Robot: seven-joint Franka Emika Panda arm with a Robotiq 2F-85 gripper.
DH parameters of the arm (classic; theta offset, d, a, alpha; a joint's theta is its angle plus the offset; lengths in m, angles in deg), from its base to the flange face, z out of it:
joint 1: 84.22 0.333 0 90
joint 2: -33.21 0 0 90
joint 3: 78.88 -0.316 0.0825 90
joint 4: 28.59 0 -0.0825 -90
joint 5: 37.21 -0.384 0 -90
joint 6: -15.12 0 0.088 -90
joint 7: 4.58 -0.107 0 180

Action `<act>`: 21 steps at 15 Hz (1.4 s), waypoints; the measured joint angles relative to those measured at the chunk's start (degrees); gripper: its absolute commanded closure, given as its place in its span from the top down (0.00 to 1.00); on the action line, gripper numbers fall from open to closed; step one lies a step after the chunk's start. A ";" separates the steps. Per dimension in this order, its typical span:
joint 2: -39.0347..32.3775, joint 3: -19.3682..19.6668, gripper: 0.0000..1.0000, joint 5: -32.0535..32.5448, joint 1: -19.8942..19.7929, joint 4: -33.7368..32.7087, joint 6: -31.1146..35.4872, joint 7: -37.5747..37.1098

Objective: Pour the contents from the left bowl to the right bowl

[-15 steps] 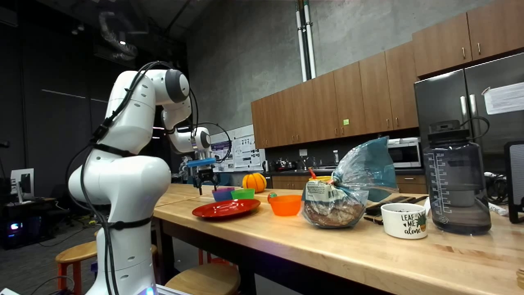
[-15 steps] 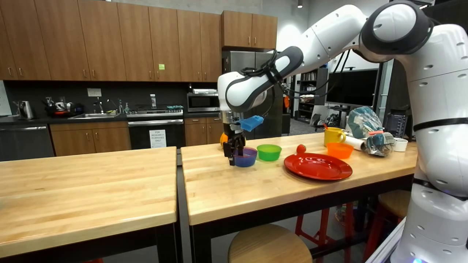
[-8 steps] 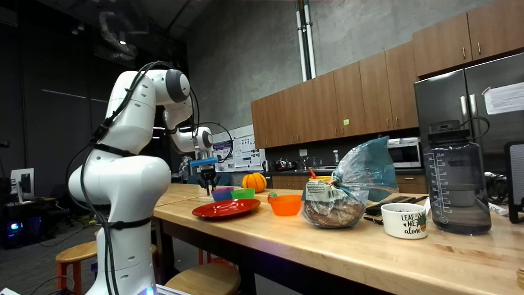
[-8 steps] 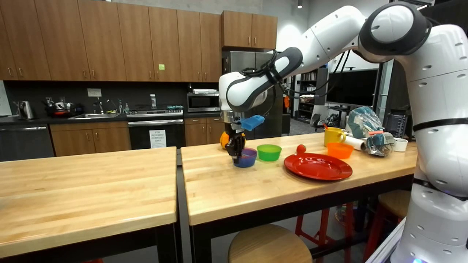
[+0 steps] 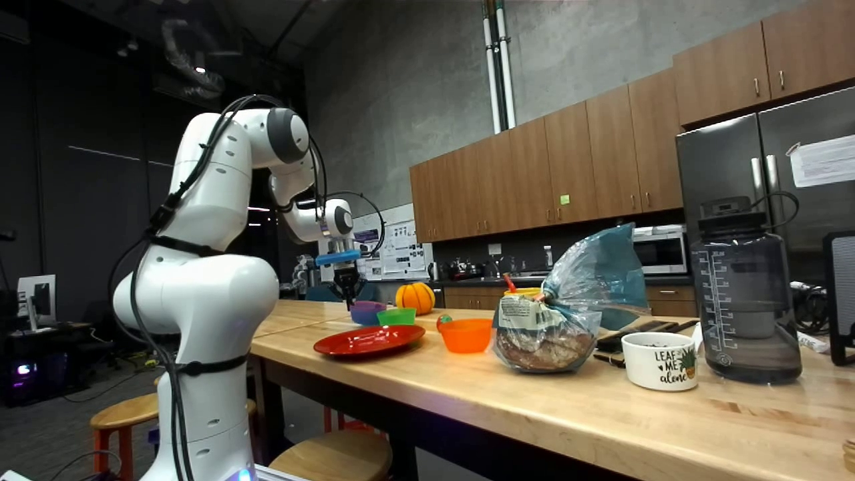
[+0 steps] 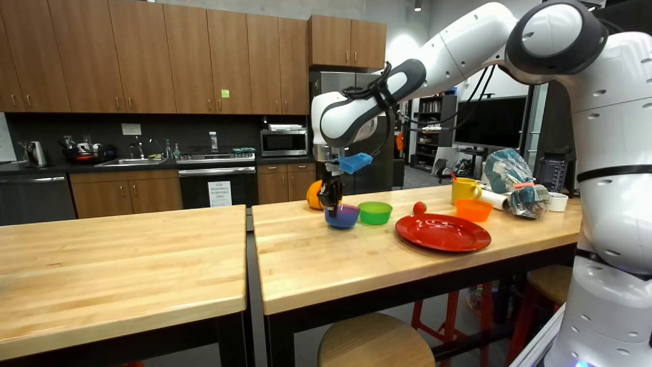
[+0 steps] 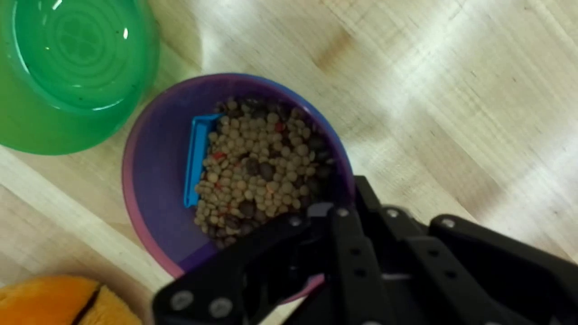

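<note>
Small purple-blue bowl — left of the green bowl in both exterior views, its rim pinched in the narrowed end effector; whether the bowl's base touches the tabletop cannot be told. Contents, in the wrist view: tan and dark grains, heaped to one side, a blue strip at their edge. Red plate, nearer than both; orange bowl, farther right.

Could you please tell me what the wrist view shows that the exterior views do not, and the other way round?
Only the wrist view: lentil-like seeds and a blue strip inside the purple bowl.
Only the exterior views, among other things: the red plate, the orange bowl and the yellow mug.
Both: the purple bowl, the green bowl, the gripper and the pumpkin, partly cut off in the wrist view.
</note>
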 measured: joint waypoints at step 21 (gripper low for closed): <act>12.64 6.50 0.02 -32.63 -8.63 7.86 -0.27 23.13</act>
